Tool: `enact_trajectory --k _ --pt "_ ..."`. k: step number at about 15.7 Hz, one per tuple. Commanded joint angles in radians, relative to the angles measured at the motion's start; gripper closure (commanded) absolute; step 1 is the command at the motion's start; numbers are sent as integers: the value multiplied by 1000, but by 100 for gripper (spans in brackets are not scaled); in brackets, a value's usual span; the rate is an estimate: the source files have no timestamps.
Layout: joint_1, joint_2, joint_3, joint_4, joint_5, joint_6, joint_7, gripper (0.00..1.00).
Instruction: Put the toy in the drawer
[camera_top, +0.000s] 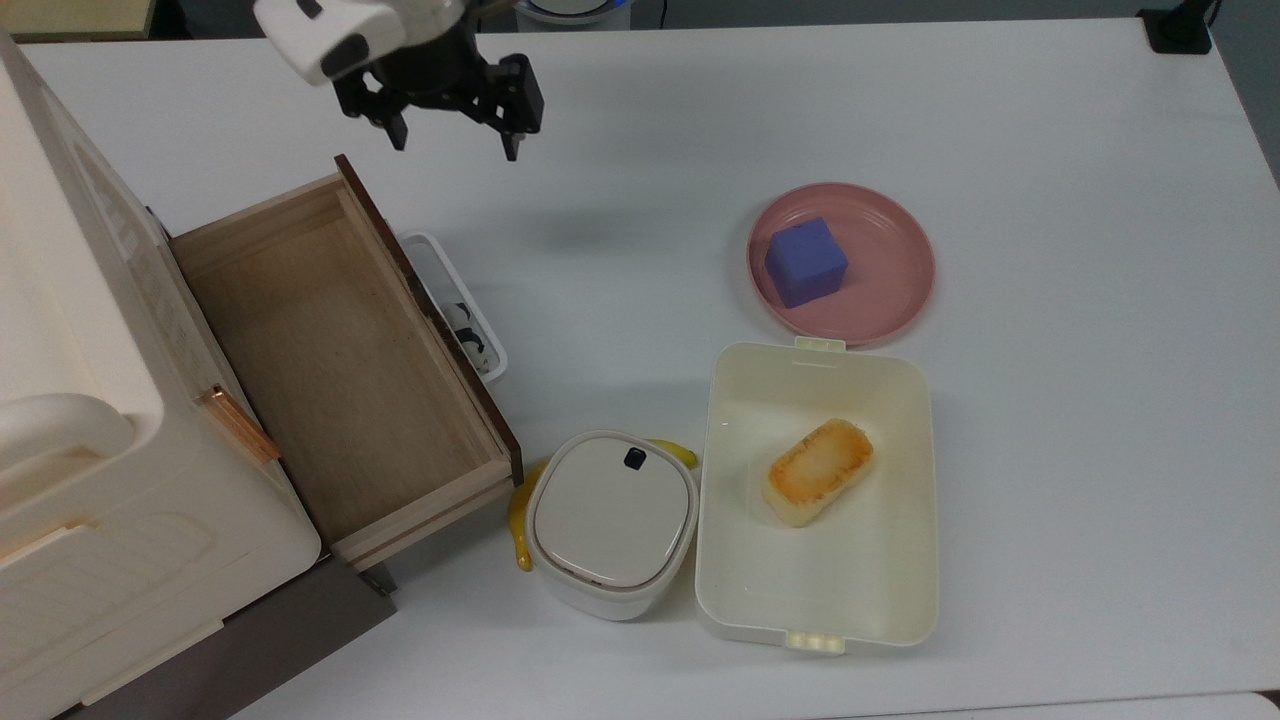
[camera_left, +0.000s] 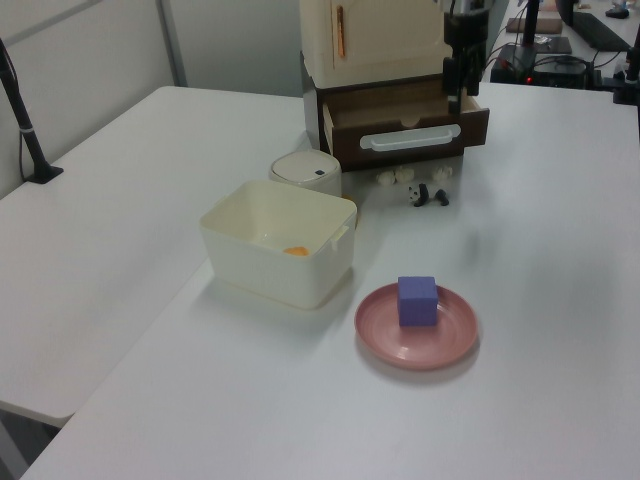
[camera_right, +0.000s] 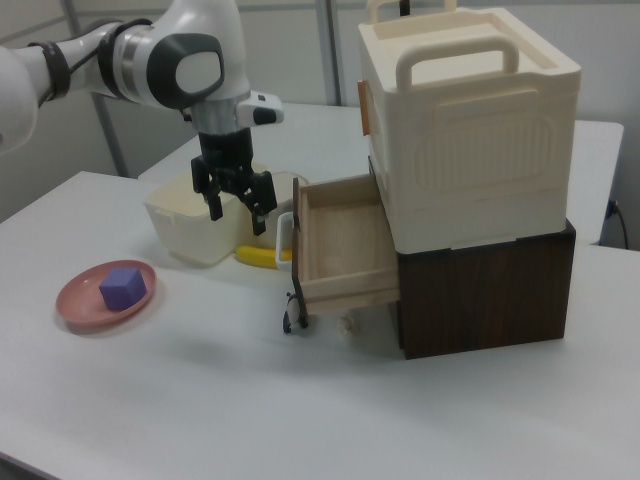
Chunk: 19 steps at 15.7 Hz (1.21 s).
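Gripper: your gripper hangs in the air with its fingers spread and nothing between them, above the table, near the far corner of the drawer.
Drawer: it stands pulled out and bare inside.
Toy: the toy sits on the table just in front of the drawer's dark front panel, below the handle.
Handling: judge it light, rigid and easily toppled; pinch it across the body, low down.
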<state>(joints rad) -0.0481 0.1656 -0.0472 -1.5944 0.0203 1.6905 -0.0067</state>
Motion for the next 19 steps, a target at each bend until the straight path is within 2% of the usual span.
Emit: enact_trajectory --k 1,3,5,10,14,16,19 --pt "34 28 -3 7 9 -32 -56 0" --pt "43 26 -3 -16 0 -61 -125 0" --pt "88 26 -3 -44 -54 -77 -189 0" --pt "113 23 -3 -105 -85 -42 -188 0" --pt "133 14 -3 -196 -129 101 -173 0" --pt "133 14 -3 -205 -129 117 -171 0" --pt "100 15 -13 -194 -88 107 -168 0"
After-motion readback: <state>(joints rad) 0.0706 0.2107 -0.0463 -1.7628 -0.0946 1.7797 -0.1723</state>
